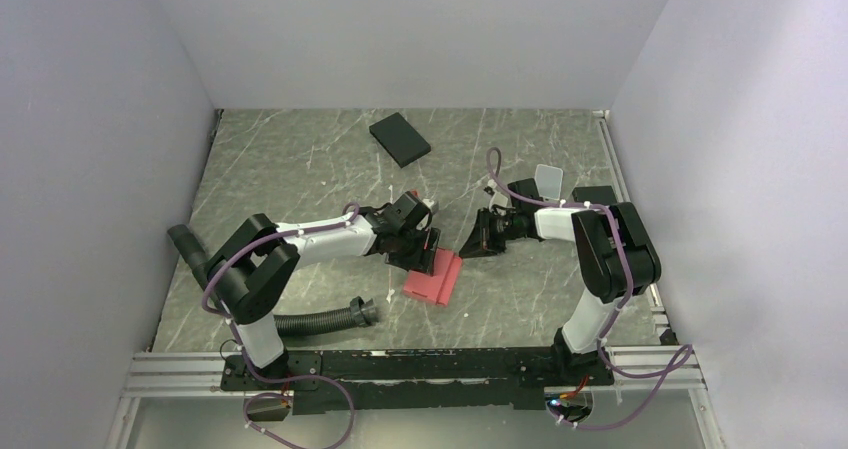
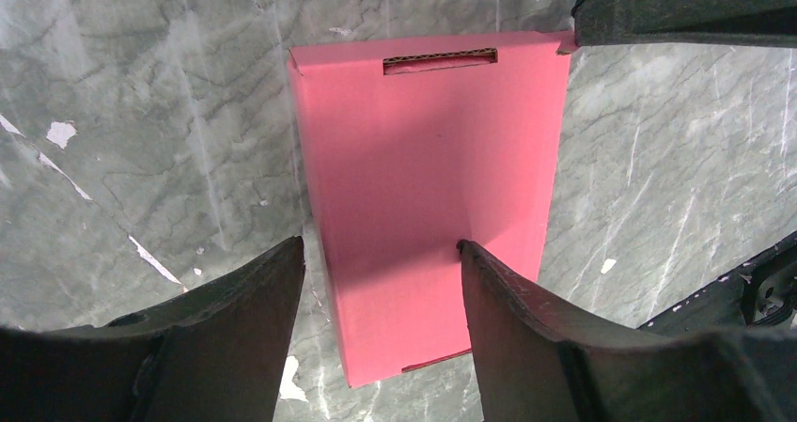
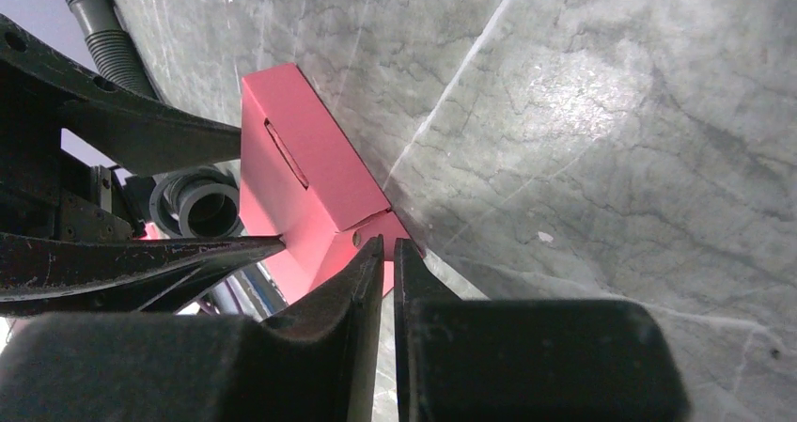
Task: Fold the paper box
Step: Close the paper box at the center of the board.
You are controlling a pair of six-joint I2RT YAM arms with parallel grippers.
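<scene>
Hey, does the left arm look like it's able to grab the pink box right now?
Probably not. The left gripper hangs open directly above the pink box, but the box is wider than its opening. The right gripper is shut at one far corner, out of the way.

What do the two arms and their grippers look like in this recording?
The left arm and right arm have white links, bulky black joints and purple cables alongside. The left gripper and right gripper have matte black, curved, tapering fingers.
</scene>
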